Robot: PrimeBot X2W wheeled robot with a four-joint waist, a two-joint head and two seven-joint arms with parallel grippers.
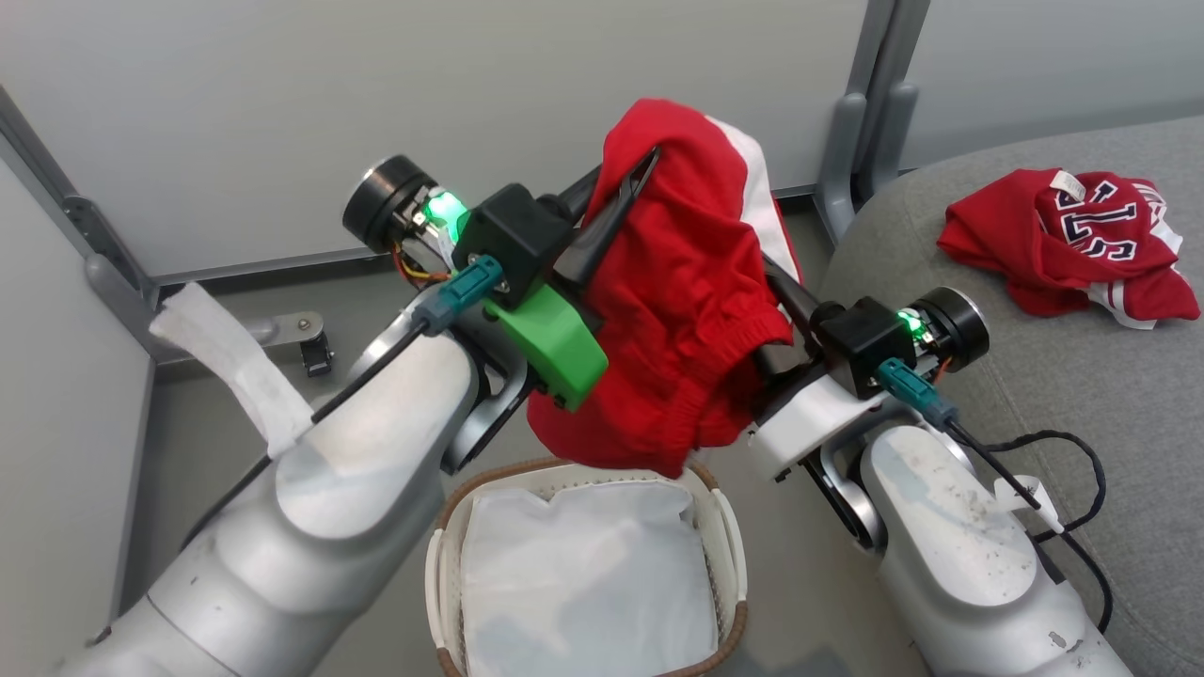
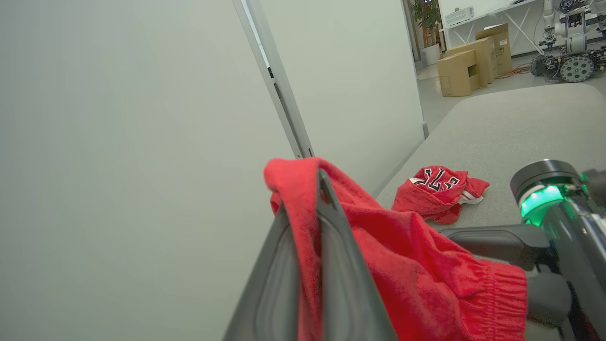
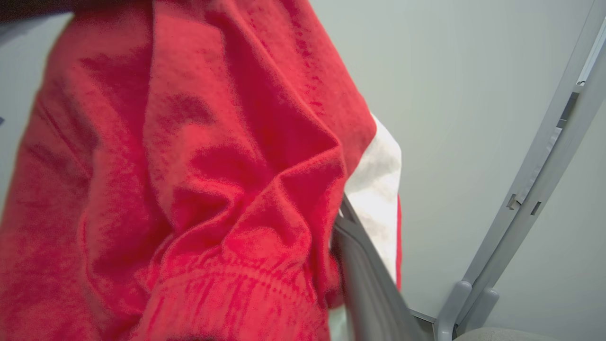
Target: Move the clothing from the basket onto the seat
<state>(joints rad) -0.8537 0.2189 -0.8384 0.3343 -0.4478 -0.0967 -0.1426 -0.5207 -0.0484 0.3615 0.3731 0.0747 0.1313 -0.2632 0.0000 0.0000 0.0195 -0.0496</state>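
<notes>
Basket stands under hanging red garment in head view.

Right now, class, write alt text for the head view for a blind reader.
The left pincer holds a red garment with white trim above the basket. A second red garment, lettered, lies crumpled on the grey seat.

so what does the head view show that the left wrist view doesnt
Head view adds: the basket with its white liner, below the hanging red garment.
Left wrist view adds: cardboard boxes and another wheeled robot far beyond the seat.
Shared: the left claw shut on the red garment and holding it up, and the lettered red garment lying crumpled on the grey seat.
</notes>
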